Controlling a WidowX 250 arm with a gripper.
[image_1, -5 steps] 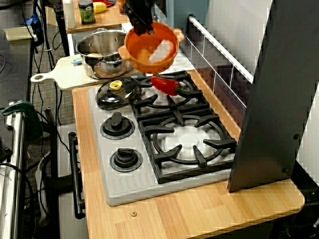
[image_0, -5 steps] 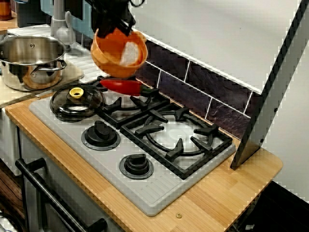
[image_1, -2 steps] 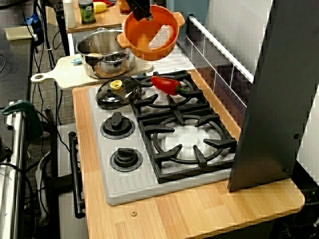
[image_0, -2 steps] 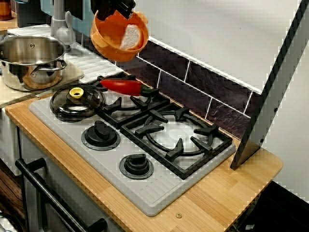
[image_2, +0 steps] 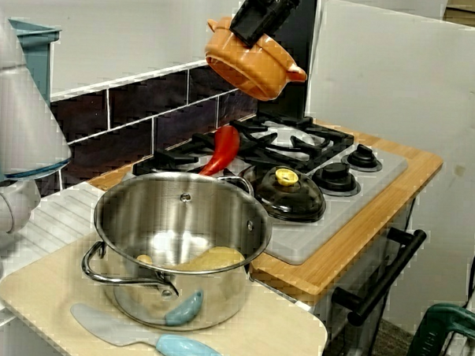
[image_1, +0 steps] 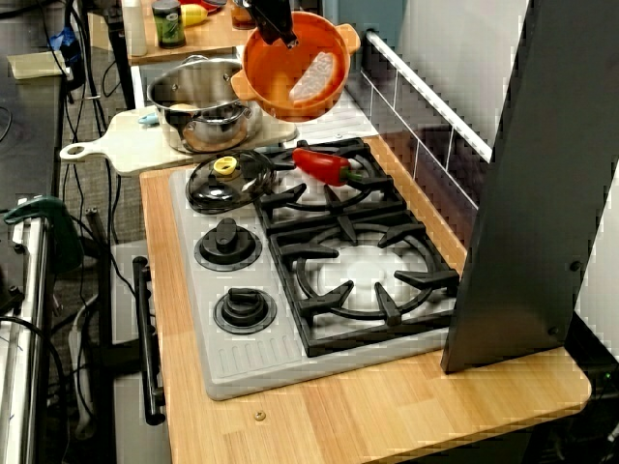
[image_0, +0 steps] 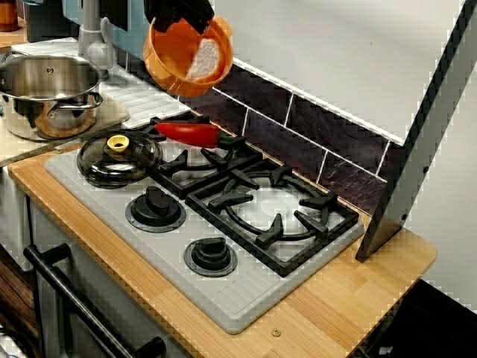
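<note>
Tilted orange two-handled pot [image_0: 186, 56], white lump [image_0: 206, 58] inside, aloft above the back of the stove [image_0: 223, 296].

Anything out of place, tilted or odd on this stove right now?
Yes. The gripper holds the orange pot by its rim, tilted steeply in the air, so the white object inside could slide out. A red pepper lies straight on the back burner grate.

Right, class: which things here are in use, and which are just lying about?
In use: black end effector; round orange pot it holds aloft; white lump inside.
Lying about: long red pepper; dark glass lid with yellow knob; shiny steel pot; pale blue spatula.
</note>
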